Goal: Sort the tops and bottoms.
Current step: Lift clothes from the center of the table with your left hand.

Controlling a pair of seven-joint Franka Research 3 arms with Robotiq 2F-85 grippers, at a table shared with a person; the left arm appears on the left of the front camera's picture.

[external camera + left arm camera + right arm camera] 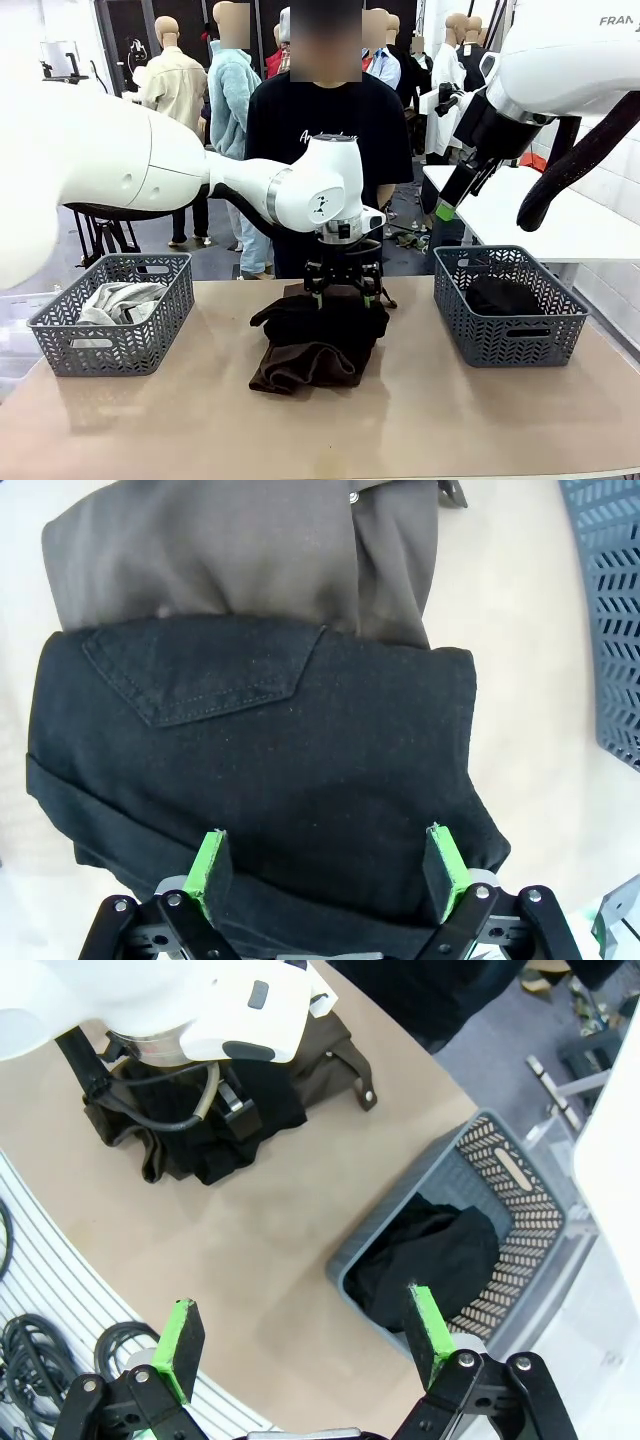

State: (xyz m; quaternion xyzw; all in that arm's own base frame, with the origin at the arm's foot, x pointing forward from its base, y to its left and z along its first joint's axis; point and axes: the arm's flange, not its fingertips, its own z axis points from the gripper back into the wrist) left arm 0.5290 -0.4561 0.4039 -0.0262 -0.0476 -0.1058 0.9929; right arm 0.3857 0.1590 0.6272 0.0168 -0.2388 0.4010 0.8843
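A folded black garment lies on top of a dark brown garment in the middle of the table, and the brown cloth sticks out from under it on the near and far sides. The left gripper points straight down over the black garment with its jaws spread wide, holding nothing; whether the fingertips touch the cloth I cannot tell. The table top is plain tan. At its left end stands a grey lattice basket with a pale grey-blue garment bunched inside. At the right end a matching basket holds a second black garment. The right gripper hangs high above that end, jaws wide and empty. A person in a black T-shirt stands at the far side, and a white table sits behind on the right.
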